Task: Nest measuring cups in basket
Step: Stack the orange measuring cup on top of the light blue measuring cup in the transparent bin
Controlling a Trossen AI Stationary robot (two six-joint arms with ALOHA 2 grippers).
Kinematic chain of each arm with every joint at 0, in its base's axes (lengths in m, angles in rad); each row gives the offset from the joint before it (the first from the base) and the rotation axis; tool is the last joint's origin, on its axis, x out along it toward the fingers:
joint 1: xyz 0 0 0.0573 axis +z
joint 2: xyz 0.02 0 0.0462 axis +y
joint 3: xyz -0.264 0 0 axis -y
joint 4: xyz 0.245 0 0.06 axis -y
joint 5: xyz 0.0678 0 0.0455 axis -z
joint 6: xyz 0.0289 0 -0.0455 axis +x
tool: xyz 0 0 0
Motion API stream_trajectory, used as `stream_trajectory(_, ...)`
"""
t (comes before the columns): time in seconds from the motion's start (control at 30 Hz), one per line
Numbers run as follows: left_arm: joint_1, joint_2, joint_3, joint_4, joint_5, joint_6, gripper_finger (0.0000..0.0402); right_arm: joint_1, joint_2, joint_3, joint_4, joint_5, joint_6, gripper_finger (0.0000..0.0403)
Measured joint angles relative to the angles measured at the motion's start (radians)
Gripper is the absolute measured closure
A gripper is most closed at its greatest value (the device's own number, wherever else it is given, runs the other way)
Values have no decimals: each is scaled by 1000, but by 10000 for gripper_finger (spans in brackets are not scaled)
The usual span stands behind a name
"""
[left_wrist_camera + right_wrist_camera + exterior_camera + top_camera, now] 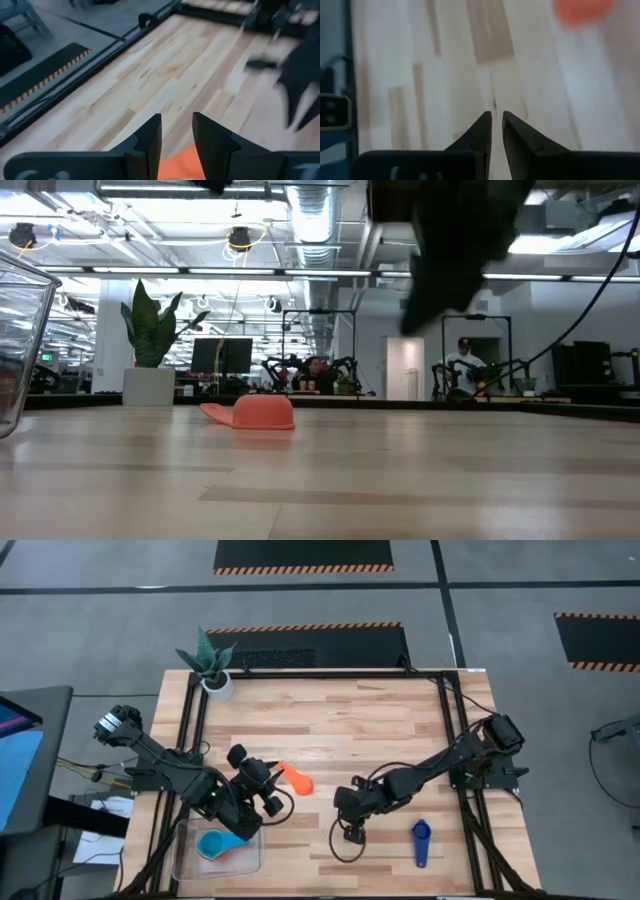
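The red measuring cup lies mouth down on the table's middle, its flat handle pointing toward my left gripper. That gripper hovers just left of it, open. In the left wrist view the red cup shows below the fingers' gap. The clear basket sits at the near left corner with the light blue cup inside. The dark blue cup lies on the table's near right part. My right gripper is part open, left of it, touching nothing. The other cups are out of view.
A white plant pot stands at the table's far left corner. A black cable loops on the wood below my right gripper. Bare wood lies across the far half. People sit in the room beyond.
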Motion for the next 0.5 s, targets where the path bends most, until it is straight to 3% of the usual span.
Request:
stream_trajectory(0.17, 0, 0, -141, 13, 78, -127, 301, 52, -126, 16, -40, 252, -55, 333)
stream_trajectory(0.33, 0, 1, -255, 76, 108, -321, 301, 108, -309, 57, -162, 618, -55, 333)
stream_trajectory(0.5, 35, 2, -260, 73, 73, -293, 301, 190, -483, 64, -223, 863, -49, 339)
